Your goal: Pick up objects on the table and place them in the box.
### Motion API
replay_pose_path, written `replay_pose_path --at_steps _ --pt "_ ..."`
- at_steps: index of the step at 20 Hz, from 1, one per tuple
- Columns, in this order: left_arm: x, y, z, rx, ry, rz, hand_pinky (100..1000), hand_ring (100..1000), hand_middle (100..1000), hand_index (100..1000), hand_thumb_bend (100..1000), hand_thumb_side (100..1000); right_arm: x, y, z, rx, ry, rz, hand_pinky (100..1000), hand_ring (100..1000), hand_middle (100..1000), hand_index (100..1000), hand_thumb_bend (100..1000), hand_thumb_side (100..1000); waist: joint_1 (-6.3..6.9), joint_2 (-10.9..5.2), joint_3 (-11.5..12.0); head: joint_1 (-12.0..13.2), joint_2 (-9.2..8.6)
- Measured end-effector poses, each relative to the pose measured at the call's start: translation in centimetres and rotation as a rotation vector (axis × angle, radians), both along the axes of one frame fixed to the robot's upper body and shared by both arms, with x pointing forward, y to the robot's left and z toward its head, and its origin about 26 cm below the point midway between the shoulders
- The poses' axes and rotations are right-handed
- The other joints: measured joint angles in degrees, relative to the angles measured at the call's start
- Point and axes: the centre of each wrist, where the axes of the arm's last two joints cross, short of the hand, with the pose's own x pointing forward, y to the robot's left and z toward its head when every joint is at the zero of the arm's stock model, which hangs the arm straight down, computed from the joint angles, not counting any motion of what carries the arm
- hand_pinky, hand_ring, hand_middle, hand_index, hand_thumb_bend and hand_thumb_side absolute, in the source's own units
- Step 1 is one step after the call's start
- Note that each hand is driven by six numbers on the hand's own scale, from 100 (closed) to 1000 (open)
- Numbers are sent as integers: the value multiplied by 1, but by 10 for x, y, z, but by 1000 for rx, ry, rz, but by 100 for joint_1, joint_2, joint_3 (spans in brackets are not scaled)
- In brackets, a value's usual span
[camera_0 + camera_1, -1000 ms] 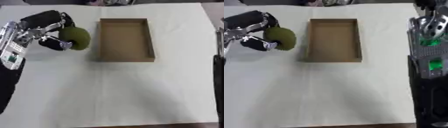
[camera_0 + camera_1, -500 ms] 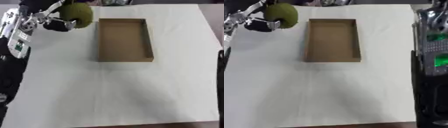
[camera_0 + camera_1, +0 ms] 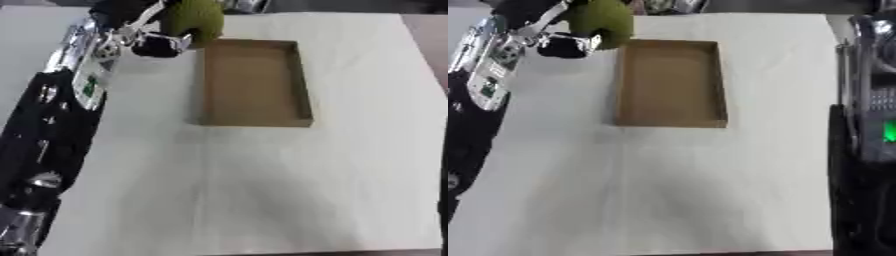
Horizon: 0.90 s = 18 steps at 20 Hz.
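Your left hand (image 3: 144,31) has its fingers curled round the round olive-green object (image 3: 195,19), held above the worktop (image 3: 262,190) at the far left corner of the open cardboard box (image 3: 254,82). The box sits toward the worktop's far edge. No writing is readable anywhere, and your right arm shows only along the right edge, so I cannot tell how that hand's fingers stand.

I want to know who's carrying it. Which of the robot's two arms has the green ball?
The left hand, at the upper left. Its fingers curl round the green ball by the box's far corner. The right arm along the right edge holds nothing visible.
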Motion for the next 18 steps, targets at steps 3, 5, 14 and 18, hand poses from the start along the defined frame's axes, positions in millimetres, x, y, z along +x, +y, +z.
replay_pose_path --at_steps 3,5,14,18 --pt "6 -1 -7 21 -1 -5 500 463 403 586 100 229 0 4 -1 2 -1 14 671 339 568 718 100 564 52 0 -142 142 0" --pt "10 -1 -11 19 -3 -9 488 461 398 585 100 259 -1 6 0 5 -5 26 672 339 568 718 100 564 65 0 -237 224 0" --pt "20 -6 -30 -55 -10 -46 511 484 429 623 100 285 -2 14 -2 9 -3 52 673 334 569 718 100 561 82 7 -448 353 1" --pt "21 -8 -35 -53 -6 -64 596 579 554 738 100 208 -2 15 -2 9 2 57 672 334 569 718 100 562 84 17 -451 360 1"
